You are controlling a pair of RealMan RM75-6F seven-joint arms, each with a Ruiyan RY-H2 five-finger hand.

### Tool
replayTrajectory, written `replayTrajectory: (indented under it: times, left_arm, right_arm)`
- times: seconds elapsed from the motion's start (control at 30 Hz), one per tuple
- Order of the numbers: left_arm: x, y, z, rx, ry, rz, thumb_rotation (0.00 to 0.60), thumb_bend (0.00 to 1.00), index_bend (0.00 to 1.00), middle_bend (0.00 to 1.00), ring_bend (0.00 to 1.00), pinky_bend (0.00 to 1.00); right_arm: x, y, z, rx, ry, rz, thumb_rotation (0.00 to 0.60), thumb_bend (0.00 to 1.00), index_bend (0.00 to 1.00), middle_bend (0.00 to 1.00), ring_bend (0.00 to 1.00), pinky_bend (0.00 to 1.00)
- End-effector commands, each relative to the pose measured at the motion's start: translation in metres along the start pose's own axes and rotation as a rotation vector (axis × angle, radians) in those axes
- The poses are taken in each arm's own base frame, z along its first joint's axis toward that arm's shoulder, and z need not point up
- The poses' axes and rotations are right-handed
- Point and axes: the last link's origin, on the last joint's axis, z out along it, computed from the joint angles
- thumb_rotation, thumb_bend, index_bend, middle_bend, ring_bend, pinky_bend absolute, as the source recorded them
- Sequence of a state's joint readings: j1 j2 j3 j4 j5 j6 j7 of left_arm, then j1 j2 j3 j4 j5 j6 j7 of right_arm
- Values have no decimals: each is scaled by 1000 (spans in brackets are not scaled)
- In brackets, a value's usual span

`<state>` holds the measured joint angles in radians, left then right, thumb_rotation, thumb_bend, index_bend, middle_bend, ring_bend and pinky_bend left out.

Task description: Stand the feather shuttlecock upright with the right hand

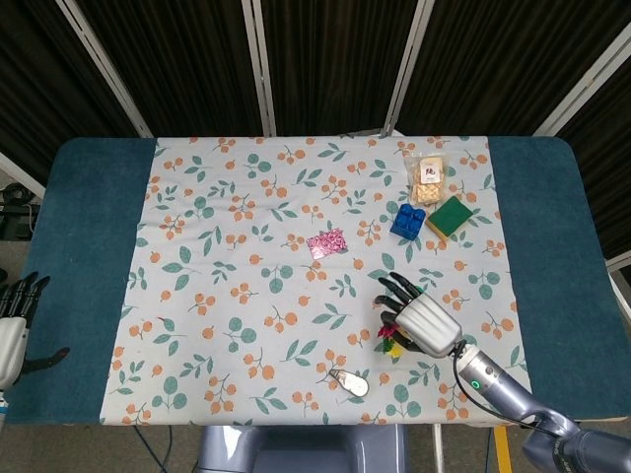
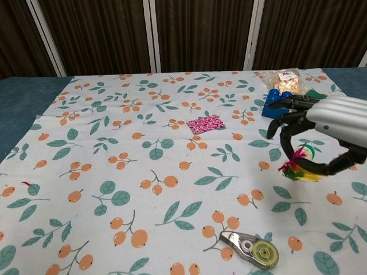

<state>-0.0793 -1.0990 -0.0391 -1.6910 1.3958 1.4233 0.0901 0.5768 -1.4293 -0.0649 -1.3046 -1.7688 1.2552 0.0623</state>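
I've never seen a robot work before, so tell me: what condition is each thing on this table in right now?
Feather shuttlecock: held off the cloth, lying sideways, not yet upright.
Right hand: fingers curled around the shuttlecock.
Left hand: idle at the table edge, holding nothing.
Correction tape: lying flat.
Blue brick: resting beside the sponge.

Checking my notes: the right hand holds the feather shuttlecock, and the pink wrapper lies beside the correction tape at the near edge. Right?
Not quite. The right hand holds the feather shuttlecock, but the chest view shows the pink wrapper mid-cloth, far from the correction tape.
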Motion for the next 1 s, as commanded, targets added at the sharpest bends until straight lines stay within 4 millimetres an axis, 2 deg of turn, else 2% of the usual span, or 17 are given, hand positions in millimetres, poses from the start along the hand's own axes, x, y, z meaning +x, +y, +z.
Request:
replayTrajectory:
  times: [0.03,0.47,0.77,1.0]
  left_arm:
    - [0,0,0,0,-1,0,600,114,0,0,0,0]
    - [-1,1,0,-3,-4,5,600,114,0,0,0,0]
    - [-1,1,-1,-6,1,7,600,115,0,0,0,0]
    - [-1,1,0,-6,-1,8,600,114,0,0,0,0]
  right_arm:
    - [10,5,3,-48,16,18,600,408,653,271,4,0]
    - [33,18,8,-242,46,176,600,410,661,285,11,0]
    - [42,17,12,-294,29,170,600,410,668,293,21,0]
    - [43,29,15,-351,33,139,600,410,669,294,23,0]
